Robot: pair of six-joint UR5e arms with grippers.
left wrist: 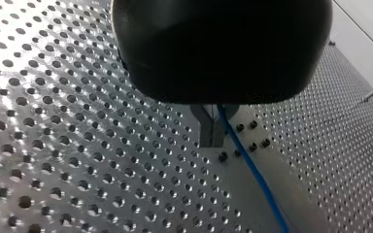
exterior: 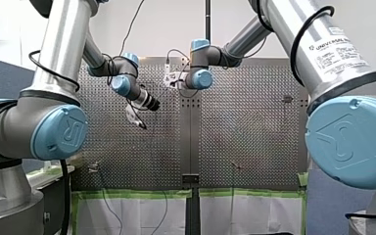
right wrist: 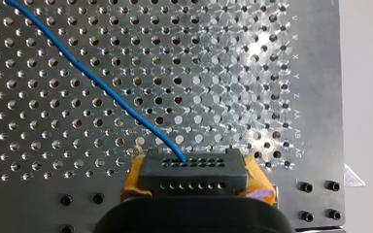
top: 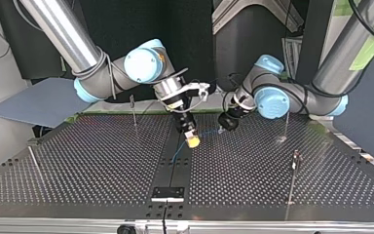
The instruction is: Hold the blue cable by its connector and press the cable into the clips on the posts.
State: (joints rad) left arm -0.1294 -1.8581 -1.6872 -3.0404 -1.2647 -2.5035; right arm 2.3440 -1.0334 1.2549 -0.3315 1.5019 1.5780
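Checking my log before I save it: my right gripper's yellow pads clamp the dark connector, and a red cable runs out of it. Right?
Not red: the cable is blue, as the right wrist view shows. The right gripper and its yellow pads do clamp the dark connector it runs from.

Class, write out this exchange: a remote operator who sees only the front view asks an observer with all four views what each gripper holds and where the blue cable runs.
Operator: The front view doesn't show me what my right arm is holding.
Observer: The right wrist view shows my right gripper clamping the black connector between its yellow pads.
Operator: And my left arm?
Observer: In the left wrist view the blue cable comes out between the closed metal fingers of my left gripper.
Operator: Is the cable in a clip yet?
Observer: No. In the top view it stretches between the two grippers, apart from every post.
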